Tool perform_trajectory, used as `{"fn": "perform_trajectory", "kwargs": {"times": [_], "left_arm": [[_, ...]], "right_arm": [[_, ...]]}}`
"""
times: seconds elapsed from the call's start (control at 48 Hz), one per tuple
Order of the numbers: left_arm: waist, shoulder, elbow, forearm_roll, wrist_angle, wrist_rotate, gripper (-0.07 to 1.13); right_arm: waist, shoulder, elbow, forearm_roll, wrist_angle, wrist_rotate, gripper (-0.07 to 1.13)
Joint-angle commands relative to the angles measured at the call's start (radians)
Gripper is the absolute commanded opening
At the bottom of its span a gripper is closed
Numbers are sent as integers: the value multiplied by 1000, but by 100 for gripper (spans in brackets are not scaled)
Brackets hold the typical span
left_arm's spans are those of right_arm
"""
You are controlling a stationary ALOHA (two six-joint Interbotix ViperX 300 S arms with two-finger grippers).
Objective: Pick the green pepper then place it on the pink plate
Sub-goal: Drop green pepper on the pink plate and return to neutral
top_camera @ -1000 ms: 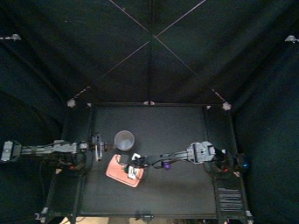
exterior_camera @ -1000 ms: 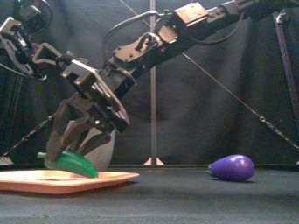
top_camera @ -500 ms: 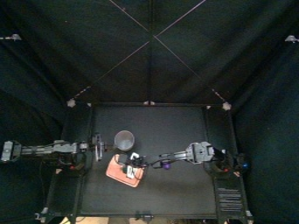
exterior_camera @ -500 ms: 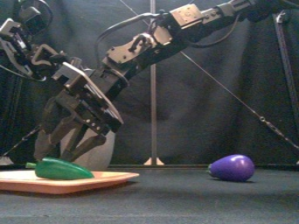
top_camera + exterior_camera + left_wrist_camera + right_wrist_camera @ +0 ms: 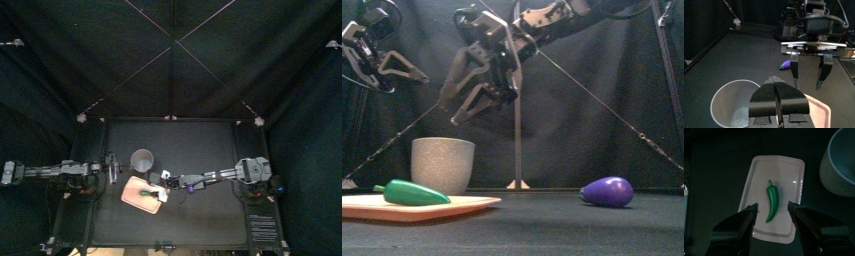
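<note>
Held up over the left side of the tabletop (image 5: 214, 140), my left gripper (image 5: 775, 82) has its jaws pressed together on nothing, and it plays no part here. Next along is the pink plate (image 5: 456, 205), lying flat near the front. The green pepper (image 5: 412, 192) lies on it, on its side and free of any grip, so I judge the placing done. Just behind the plate stands the grey cup (image 5: 442, 165), upright.

My right gripper (image 5: 808, 82) hangs above the plate with its jaws spread wide and empty. The pepper lies straight below it, well clear of the tips. From my wrist, the pepper's long axis runs along the plate's long side and passes through the gap between my jaws, not across them. This arm is by far the nearer of the two. A straight lift and a pull back toward my own side should leave the pepper undisturbed.

Farthest right, a purple eggplant (image 5: 607, 191) sits alone, well apart from the plate.
</note>
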Motion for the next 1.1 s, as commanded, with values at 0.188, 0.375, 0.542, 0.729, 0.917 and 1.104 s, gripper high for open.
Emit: {"fn": "perform_trajectory", "kwargs": {"times": [0.188, 0.375, 0.542, 0.729, 0.917, 1.104], "left_arm": [[2, 2, -14, 3, -8, 2, 14], [-5, 0, -14, 3, -12, 2, 14], [-3, 0, -17, 5, -28, 2, 14], [-5, 0, -23, 5, -43, 2, 14], [-3, 0, -23, 5, -51, 2, 14], [-2, 0, -23, 9, -71, 2, 14]], "right_arm": [[-94, -210, 253, -34, -276, -12, 87], [-140, -284, 370, -100, -416, -3, 87], [-140, -339, 430, -144, -515, -11, 87], [-144, -370, 479, -184, -604, -8, 87], [-149, -373, 503, -179, -617, -3, 87], [-149, -373, 505, -181, -617, -5, 87]]}}
